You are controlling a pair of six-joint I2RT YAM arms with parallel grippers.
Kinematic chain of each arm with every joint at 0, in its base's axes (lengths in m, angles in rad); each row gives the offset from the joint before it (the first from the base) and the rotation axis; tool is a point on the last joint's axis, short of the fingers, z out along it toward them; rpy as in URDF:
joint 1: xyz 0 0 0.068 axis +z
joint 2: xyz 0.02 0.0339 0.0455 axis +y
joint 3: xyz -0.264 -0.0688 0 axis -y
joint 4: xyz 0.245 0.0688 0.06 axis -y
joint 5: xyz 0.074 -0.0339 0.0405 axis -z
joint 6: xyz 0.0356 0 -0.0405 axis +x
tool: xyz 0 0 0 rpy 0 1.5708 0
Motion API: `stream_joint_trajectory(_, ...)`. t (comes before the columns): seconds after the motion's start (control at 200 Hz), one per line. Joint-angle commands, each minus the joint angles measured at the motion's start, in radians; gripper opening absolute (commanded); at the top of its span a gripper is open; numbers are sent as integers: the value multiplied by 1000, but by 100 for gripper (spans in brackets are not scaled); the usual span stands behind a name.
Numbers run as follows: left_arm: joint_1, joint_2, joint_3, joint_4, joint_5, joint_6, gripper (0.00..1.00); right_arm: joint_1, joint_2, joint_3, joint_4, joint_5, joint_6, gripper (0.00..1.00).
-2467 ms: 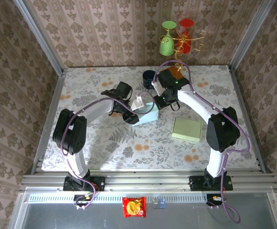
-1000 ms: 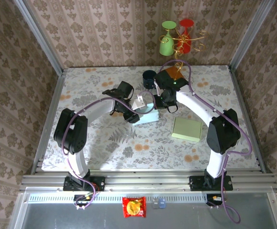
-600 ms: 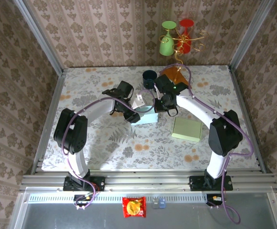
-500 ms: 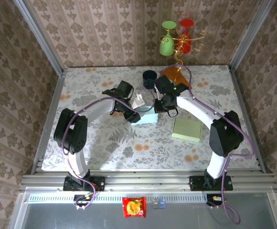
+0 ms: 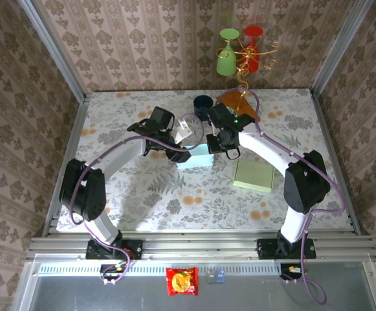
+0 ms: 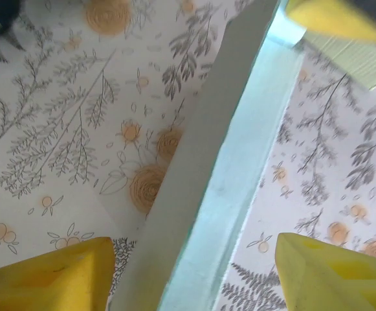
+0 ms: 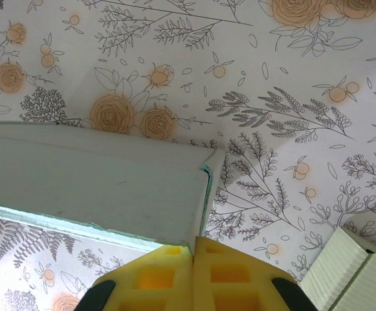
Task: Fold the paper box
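Note:
The paper box (image 5: 196,157) is pale blue outside and grey-white inside, and is held partly folded above mid-table. My left gripper (image 5: 178,153) is open at the box's left side. In the left wrist view its yellow fingers (image 6: 42,275) straddle a raised box wall (image 6: 220,162) without touching it. My right gripper (image 5: 219,144) sits at the box's right end. In the right wrist view its yellow pads (image 7: 168,278) are pressed together, pinching the corner of the box wall (image 7: 97,188).
A flat pale green ribbed box (image 5: 254,175) lies right of the paper box, close to the right forearm. A dark cup (image 5: 203,103) and an orange piece (image 5: 236,98) stand at the back. Green and red glasses (image 5: 239,55) hang behind.
My left gripper's jaws have widened and its arm has risen. The right gripper has turned a little with the box corner, and the box has shifted slightly.

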Motion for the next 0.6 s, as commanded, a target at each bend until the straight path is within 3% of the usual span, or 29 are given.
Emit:
stream_joint_trajectory(0.0, 5, -13, -24, 11, 51, -52, 68, 7, -27, 7, -3, 24, 29, 0)
stream_joint_trajectory(0.355, 9, -73, -12, 23, -14, -106, 68, 17, -29, -3, 9, 23, 60, 0)
stream_joint_trajectory(0.595, 47, -198, -17, -76, -96, -305, 53, 21, -22, 12, 1, 20, 71, 0)
